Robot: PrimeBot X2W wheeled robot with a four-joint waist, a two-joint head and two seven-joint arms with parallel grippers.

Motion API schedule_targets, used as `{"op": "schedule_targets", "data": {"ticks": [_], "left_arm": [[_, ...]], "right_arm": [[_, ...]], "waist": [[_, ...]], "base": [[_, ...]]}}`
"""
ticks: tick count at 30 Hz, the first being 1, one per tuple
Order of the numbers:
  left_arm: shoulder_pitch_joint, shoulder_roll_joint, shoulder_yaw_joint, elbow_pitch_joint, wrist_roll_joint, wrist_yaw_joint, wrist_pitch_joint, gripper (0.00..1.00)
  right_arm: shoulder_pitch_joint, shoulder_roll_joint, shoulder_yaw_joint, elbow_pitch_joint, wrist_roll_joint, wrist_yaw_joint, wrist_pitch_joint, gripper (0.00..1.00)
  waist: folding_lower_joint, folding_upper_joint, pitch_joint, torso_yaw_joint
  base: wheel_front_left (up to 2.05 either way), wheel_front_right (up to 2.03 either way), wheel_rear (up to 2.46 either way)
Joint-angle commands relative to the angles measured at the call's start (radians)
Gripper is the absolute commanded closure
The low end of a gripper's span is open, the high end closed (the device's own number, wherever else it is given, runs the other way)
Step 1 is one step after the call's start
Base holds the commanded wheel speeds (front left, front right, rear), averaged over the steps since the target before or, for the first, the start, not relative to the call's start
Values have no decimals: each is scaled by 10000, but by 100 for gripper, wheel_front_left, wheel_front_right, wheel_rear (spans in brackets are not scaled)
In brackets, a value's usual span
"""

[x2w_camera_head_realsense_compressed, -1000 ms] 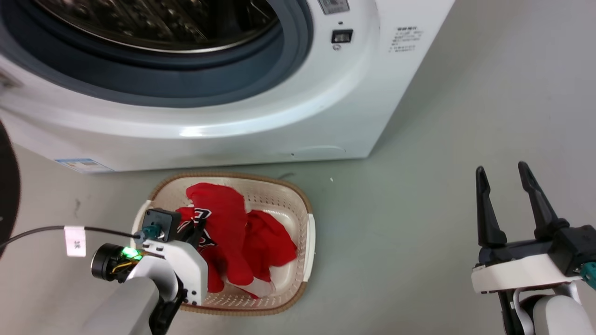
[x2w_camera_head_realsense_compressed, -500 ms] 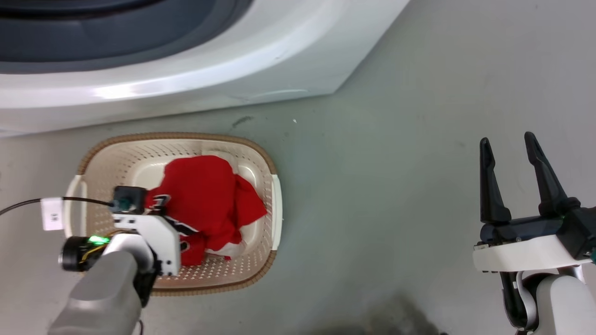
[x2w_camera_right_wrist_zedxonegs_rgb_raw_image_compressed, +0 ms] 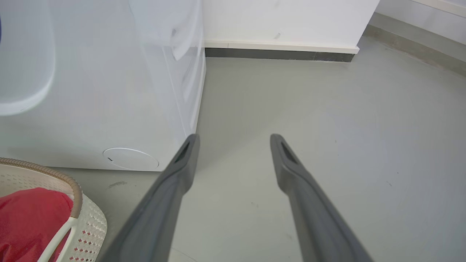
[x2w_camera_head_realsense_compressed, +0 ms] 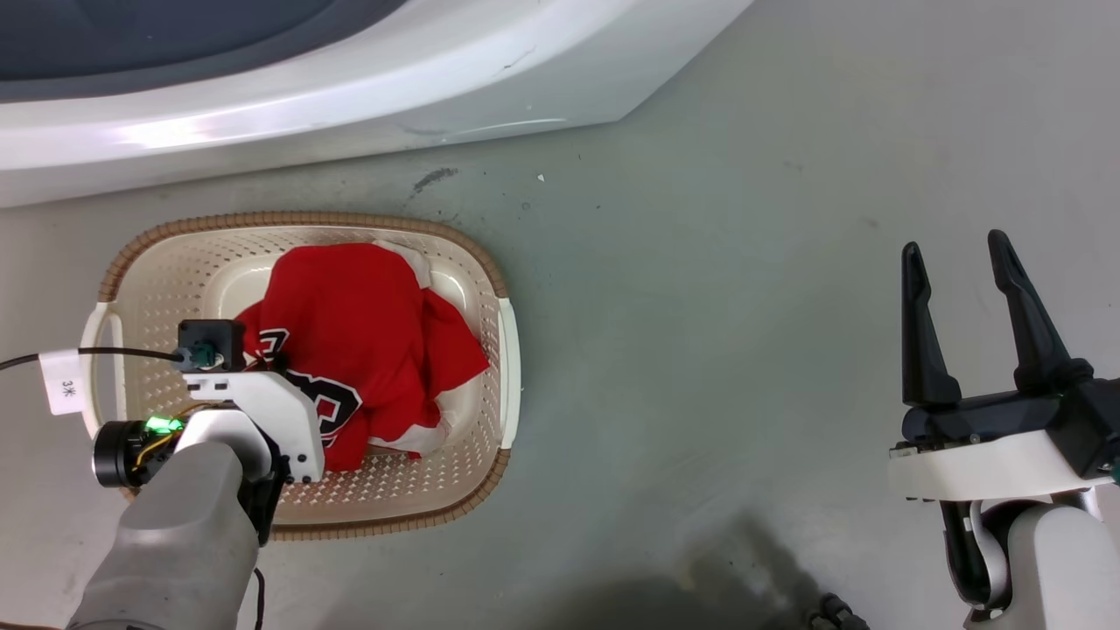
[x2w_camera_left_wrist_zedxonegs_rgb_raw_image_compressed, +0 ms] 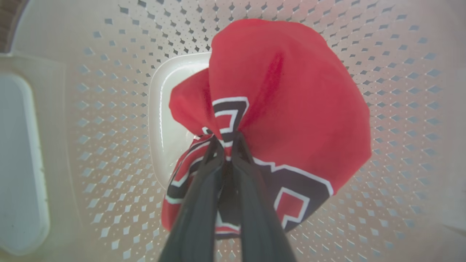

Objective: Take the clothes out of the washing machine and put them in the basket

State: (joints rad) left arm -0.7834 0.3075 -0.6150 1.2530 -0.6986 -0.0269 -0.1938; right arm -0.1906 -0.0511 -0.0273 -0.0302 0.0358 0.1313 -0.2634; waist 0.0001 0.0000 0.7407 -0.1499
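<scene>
Clothes sit bunched in a red heap inside the basket, toward its 3 o'clock half, resting on its bottom. The basket stands on the grey floor just at 6 o'clock of the washing machine, presumably set there so a garment travels only a short way from machine to basket. The left gripper reaches down into the basket from its 7 o'clock corner. Its two fingers are pinched together on a fold of the jersey, right at the black-and-white numerals. The cloth fans out from that pinch and droops onto the basket bottom, so the basket, not the grip, seems to carry the weight. My reading is that the lowering is done and letting go is the step due. White trim shows at the heap's 5 o'clock edge; whether it belongs to a second garment I cannot tell. The right gripper hangs well apart at 3 o'clock of the basket, over bare floor. Its fingers are spread wide with nothing between them, likely parked there to leave the left arm room.
</scene>
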Motion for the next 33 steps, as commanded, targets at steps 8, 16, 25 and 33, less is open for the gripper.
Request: {"op": "schedule_targets", "data": {"ticks": [8,16,25,33], "left_arm": [[246,-404,119,146,-176,-220,-561,0],[724,-243,987,-1493,-49,-151,-724,0],[2492,-181,3286,-5872,1718,234,-714,0],[4633,-924,4921,-9145,3446,32,-718,0]], "right_arm": [[10,16,44,249,-178,-11,-20,0],[185,14,-213,634,-417,-11,-20,0],[538,13,-788,865,-570,-11,-20,0],[1167,17,-1039,914,-594,-11,-20,0]], "waist": [[-1,0,-1030,270],[-1,0,-2740,781],[-1,0,-4654,1426],[-1,0,-5892,1691]], "base": [[0,0,0],[0,0,0],[0,0,0],[0,0,0]]}}
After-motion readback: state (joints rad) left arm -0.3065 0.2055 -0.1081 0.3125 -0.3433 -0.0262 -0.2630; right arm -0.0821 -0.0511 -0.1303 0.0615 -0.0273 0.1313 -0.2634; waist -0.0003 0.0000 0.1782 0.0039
